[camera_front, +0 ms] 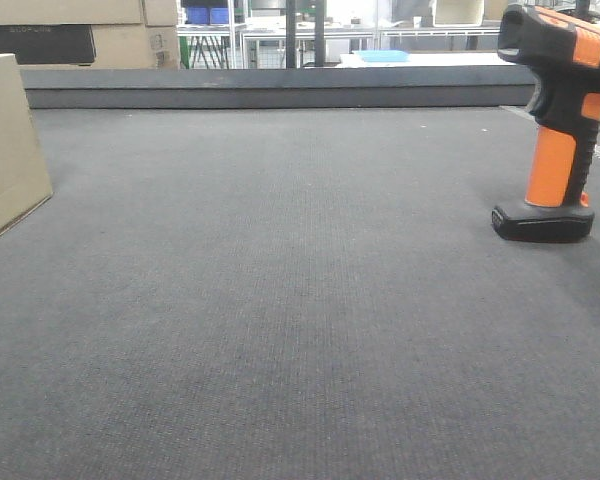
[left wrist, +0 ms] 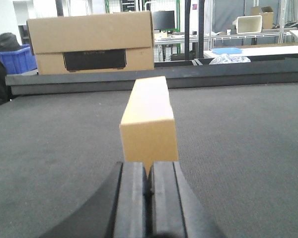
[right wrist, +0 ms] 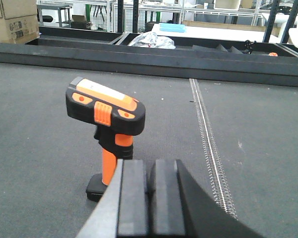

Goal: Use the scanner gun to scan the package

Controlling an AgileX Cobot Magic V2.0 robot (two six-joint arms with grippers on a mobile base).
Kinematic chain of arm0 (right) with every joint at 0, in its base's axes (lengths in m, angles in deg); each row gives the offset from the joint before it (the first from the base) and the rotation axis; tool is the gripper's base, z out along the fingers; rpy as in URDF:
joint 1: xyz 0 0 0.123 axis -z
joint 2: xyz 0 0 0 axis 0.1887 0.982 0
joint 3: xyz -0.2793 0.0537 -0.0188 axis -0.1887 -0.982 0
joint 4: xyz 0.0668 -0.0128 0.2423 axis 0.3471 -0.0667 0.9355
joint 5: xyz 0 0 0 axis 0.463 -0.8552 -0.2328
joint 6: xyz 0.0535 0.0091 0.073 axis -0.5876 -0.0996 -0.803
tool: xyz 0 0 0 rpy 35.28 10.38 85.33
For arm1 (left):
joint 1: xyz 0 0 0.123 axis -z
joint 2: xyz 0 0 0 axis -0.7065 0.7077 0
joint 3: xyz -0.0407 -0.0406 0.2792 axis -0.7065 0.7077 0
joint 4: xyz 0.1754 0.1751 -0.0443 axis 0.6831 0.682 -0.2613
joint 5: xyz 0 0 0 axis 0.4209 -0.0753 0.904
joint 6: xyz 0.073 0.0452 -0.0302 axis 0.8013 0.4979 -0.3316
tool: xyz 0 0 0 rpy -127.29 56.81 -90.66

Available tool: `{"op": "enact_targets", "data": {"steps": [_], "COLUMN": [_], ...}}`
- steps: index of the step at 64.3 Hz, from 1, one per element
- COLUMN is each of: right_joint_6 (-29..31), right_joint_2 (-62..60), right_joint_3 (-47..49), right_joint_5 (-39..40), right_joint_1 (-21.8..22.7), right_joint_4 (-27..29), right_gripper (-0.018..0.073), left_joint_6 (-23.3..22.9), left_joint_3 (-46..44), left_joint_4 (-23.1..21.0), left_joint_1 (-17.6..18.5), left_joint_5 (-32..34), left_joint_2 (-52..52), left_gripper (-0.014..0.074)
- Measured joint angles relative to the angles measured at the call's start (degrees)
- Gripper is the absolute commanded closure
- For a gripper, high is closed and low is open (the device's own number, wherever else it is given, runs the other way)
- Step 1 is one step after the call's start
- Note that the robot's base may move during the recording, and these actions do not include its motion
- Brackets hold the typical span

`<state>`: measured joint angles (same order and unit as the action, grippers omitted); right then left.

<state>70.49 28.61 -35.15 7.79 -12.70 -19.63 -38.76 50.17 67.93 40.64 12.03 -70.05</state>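
Jaws of both grippers pressed together, scanner gun (right wrist: 108,130) upright (orange handle, black head).

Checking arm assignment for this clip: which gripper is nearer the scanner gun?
Right. The right gripper sits shut in front of the upright scanner gun. The left gripper, also shut, faces the brown package instead.

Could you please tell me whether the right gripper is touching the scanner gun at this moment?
No. In the right wrist view the shut right gripper overlaps the scanner gun's base, but the gun stands some way beyond the fingertips.
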Motion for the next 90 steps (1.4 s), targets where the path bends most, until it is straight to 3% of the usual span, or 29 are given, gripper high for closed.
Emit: {"op": "enact_targets", "data": {"steps": [73, 83, 90], "right_joint_6": [-0.26, -12.56, -16.68], "right_joint_2": [-0.13, -0.13, -0.52], "right_joint_3": [0.00, 0.00, -0.11], "right_joint_5": [0.48, 0.74, 0.74], "right_joint_1": [0.00, 0.00, 0.00], "right_joint_4": [-0.30, -10.18, -13.47], "right_gripper": [0.0713, 0.0713, 0.0713], "left_joint_6": [-0.10, -0.10, -0.10], "left_joint_3": [0.32, 0.32, 0.32], "left_joint_4": [-0.38, -0.38, -0.38], "left_joint_1": [-0.10, -0.10, -0.10], "left_joint_5": [1.17, 1.17, 1.17], "left_joint_2": [-0.22, -0.22, -0.22], "left_gripper": [0.0707, 0.0707, 0.0707]}}
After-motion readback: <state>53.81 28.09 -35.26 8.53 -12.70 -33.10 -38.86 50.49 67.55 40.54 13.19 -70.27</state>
